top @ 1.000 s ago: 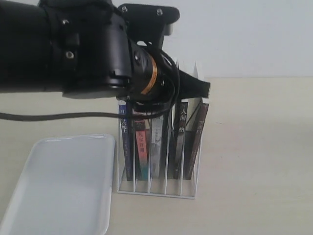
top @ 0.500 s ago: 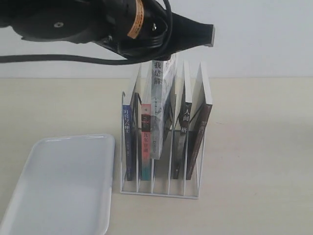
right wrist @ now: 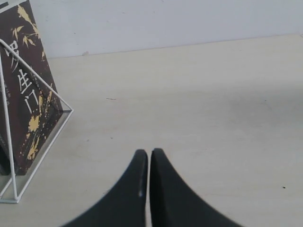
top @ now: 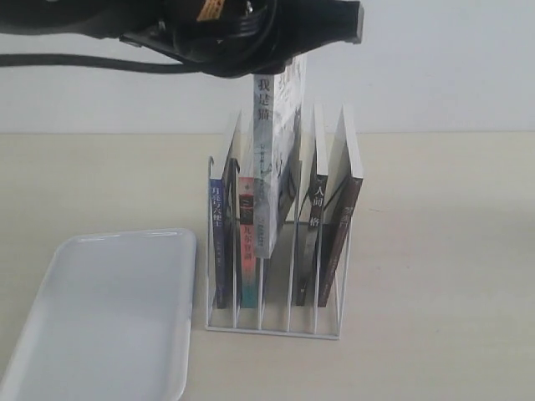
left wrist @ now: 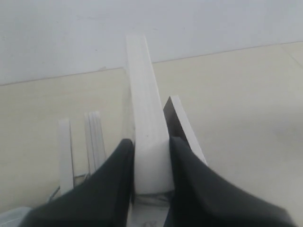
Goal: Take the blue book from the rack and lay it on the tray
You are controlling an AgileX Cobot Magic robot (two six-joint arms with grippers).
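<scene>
Now that our left claw [left wrist: 151, 142], clamped on the pale-spined book [top: 267, 167], holds it higher out of the rack [top: 276, 328] than before, the blue book [top: 218, 242] sits untouched below the claw, so we likely grip the wrong one.

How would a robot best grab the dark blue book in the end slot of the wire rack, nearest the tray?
I'd pinch the blue book by its top edge, coming straight down from above. It stands upright between the wire dividers of the rack, with a red-spined book close beside it, so its covers are boxed in and the top edge is what lies open.
</scene>
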